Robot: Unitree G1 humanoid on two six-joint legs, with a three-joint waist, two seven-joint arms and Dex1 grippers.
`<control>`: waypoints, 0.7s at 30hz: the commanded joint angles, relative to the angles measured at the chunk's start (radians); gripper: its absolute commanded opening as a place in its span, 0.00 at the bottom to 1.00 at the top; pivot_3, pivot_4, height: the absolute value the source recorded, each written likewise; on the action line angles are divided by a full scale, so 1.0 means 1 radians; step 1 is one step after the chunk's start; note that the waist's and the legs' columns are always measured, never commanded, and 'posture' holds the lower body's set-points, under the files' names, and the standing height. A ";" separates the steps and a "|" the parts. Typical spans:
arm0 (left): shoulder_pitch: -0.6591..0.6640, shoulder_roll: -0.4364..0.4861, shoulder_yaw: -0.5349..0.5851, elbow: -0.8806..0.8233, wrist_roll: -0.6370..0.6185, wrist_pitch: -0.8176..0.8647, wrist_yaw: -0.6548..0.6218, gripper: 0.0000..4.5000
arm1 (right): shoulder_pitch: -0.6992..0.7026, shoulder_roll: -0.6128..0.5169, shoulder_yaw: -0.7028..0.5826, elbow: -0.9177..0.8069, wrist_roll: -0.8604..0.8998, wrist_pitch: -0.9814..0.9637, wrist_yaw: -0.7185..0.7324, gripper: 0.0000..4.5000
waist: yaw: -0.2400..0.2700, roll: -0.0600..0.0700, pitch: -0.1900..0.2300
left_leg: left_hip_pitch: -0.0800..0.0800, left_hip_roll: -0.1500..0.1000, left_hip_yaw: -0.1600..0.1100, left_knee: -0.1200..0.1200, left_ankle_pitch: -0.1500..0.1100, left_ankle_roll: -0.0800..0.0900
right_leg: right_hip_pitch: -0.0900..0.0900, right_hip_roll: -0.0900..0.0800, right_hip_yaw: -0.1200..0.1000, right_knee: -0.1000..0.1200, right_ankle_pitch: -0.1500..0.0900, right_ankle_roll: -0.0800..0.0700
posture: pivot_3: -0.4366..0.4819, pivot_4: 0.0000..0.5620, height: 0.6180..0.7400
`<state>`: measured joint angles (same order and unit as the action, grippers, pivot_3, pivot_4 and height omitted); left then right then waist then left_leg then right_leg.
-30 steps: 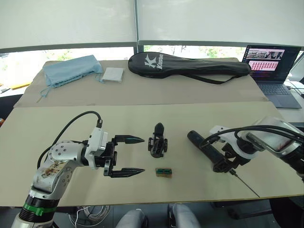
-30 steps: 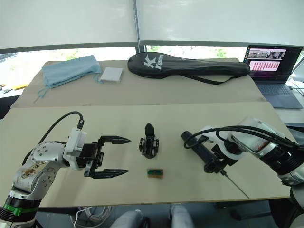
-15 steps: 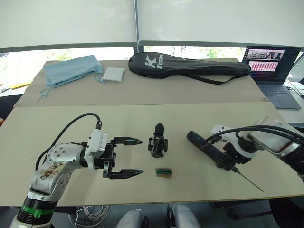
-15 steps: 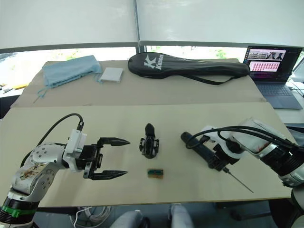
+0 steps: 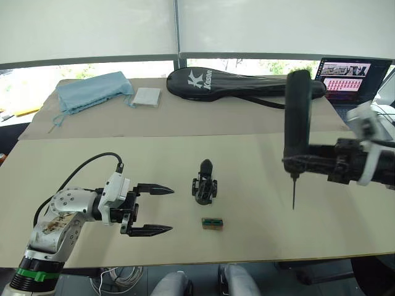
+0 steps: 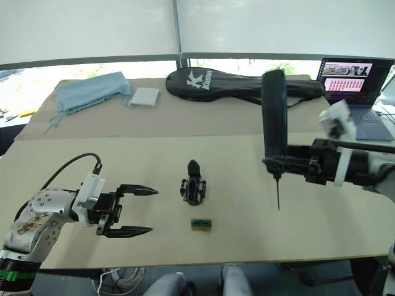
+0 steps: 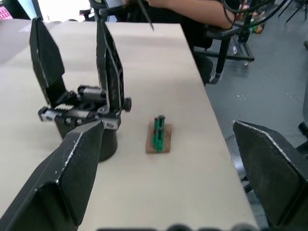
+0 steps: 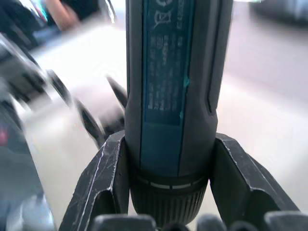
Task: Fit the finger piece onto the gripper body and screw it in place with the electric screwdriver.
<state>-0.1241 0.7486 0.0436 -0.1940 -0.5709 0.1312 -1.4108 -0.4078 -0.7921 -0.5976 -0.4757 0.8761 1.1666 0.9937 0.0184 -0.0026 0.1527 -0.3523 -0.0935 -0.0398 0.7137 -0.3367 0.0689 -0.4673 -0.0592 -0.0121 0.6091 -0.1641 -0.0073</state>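
Holding the electric screwdriver upright, bit down, right gripper is clamped on it above the table's right side. Gripper body stands mid-table, unscrewed. Left gripper gapes empty beside it; finger piece unlocated.

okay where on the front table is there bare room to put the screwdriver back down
The widest bare stretch of the front table lies right of the gripper body and small green box, under the raised screwdriver held by the right gripper. The strip behind the gripper body is also bare. It is crowded between the open left gripper and the gripper body.
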 commanded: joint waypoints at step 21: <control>0.033 -0.184 -0.221 0.175 0.280 -0.232 0.099 1.00 | 0.222 0.330 0.557 -0.084 -0.304 -1.024 0.226 0.42 | -0.007 0.000 0.000 | 0.012 -0.001 0.001 0.000 0.000 0.000 | 0.008 0.000 0.000 0.000 0.000 0.000 | 0.48 0.27 1.00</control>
<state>-0.0844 0.5714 -0.1581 -0.0017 -0.3093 -0.0874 -1.3265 -0.1593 -0.4670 -0.0423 -0.5373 0.5627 0.2022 1.2169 0.0115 -0.0028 0.1529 -0.3406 -0.0946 -0.0389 0.7138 -0.3368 0.0688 -0.4591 -0.0591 -0.0118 0.6092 -0.1643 -0.0072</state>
